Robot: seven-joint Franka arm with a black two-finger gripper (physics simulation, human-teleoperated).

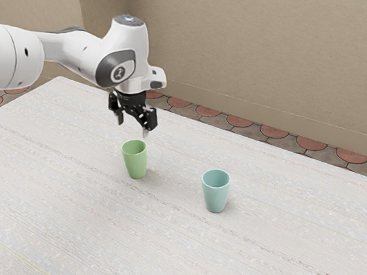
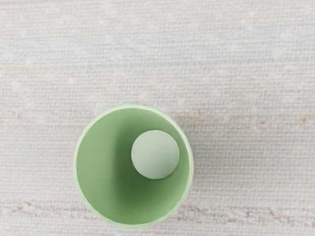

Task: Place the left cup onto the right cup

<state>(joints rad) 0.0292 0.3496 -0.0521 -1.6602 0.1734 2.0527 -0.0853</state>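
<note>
A light green cup (image 1: 134, 158) stands upright on the table, toward the exterior view's left. A teal cup (image 1: 215, 190) stands upright to its right and a little nearer the front edge. My gripper (image 1: 133, 123) hangs open just above the green cup, its fingers spread and touching nothing. Seen from the wrist, the green cup (image 2: 110, 182) lies straight below my hand, with its open mouth and pale bottom facing up.
The pale wood-grain table (image 1: 160, 239) stretches wide around both cups. Beyond its far edge lie a tiled floor (image 1: 268, 131) and a beige wall.
</note>
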